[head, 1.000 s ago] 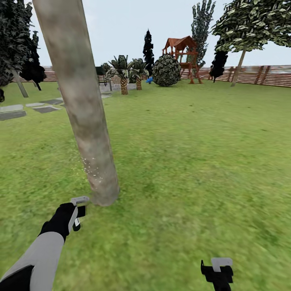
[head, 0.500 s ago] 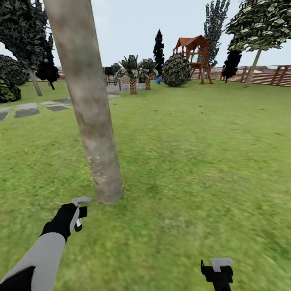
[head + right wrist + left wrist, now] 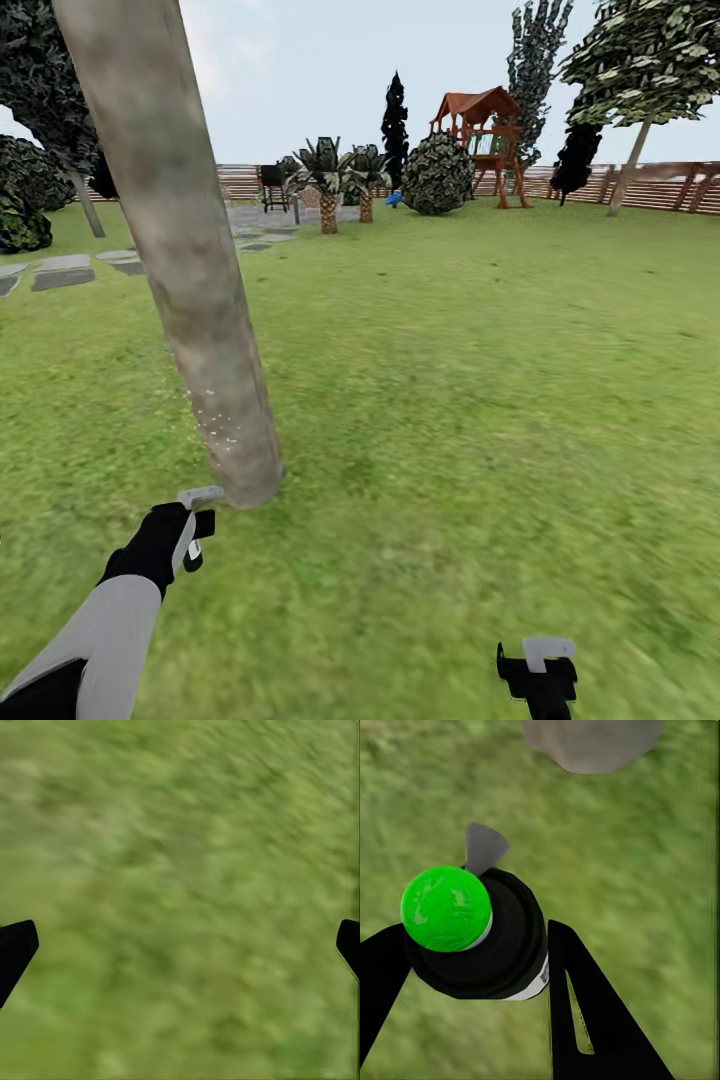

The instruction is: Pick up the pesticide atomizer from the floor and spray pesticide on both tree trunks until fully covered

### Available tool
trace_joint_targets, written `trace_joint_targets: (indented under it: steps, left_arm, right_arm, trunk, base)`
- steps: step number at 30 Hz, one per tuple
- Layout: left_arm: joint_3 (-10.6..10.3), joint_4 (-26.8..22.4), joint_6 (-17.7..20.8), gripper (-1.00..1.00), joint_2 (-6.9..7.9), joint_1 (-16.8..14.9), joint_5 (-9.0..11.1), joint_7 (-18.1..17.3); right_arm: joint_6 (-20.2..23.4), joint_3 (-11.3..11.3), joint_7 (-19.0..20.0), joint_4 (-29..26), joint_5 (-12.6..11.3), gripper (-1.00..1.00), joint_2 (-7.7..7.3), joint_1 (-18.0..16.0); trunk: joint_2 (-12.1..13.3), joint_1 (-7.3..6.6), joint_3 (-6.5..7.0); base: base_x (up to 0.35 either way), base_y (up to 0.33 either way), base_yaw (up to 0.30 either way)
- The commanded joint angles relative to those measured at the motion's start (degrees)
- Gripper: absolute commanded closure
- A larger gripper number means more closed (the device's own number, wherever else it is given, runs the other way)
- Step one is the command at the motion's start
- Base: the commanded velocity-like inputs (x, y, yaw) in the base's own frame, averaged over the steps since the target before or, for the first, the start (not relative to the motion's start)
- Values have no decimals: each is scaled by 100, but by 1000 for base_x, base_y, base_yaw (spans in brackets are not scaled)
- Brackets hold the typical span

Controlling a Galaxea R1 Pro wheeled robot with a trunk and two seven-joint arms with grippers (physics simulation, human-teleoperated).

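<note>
Plainly, the left gripper (image 3: 197,524) pinched the pesticide atomizer (image 3: 472,931) just short of the tree trunk (image 3: 190,300), whose base lay at one o'clock, leaning toward eleven; the right gripper (image 3: 538,668) hung spread, well apart.

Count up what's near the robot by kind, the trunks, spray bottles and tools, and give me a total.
Thick tree trunk: 1
Pesticide atomizer, held in the left tool: 1
Tools, left and the open, empty right tool: 2
Total: 4
</note>
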Motion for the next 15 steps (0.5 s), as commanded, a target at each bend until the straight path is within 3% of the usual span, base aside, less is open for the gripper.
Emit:
trace_joint_targets:
  steps: [1,7,15]
  left_arm:
    - [13,-7,25,100,-4,-5,-4,2]
    - [14,-2,25,100,-4,-5,1,2]
    - [13,18,25,100,-4,-5,3,2]
  right_arm:
    - [-14,-41,-21,7,61,-100,0,-3]
    - [-14,-41,-21,7,61,-100,0,-3]
    - [-14,-41,-21,7,61,-100,0,-3]
  trunk:
    - [-2,0,-5]
    - [-2,0,-5]
    - [-2,0,-5]
  base:
    - [90,-274,204]
    - [101,-273,242]
    - [129,-263,20]
